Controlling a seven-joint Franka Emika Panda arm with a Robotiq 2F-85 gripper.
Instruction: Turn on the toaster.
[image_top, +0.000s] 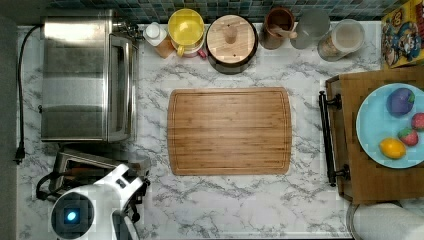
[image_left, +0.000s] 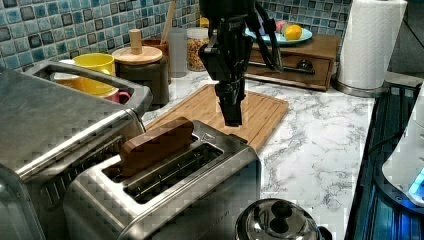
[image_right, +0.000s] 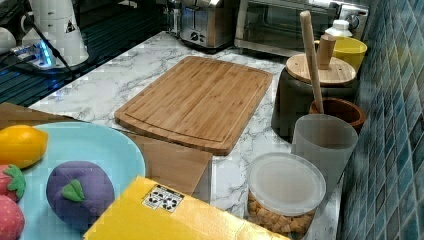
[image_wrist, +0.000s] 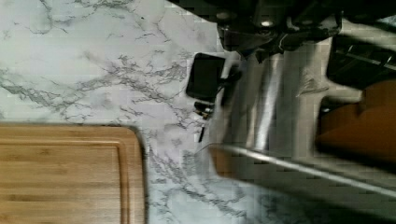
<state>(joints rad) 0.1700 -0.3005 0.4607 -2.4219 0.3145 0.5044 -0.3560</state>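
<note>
Nowhere legible: cereal box print, toaster.

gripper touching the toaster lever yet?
Cannot tell. In the left view the gripper hangs just over the toaster's far end, no clear gap. In the wrist view the lever knob sits close by, contact unclear.

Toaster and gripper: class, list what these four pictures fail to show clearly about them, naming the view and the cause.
- Toaster, top view: largely covered by the robot arm.
- Toaster, right view: far off and cut by the upper edge.
- Gripper, left view: seen edge-on, dark.
</note>
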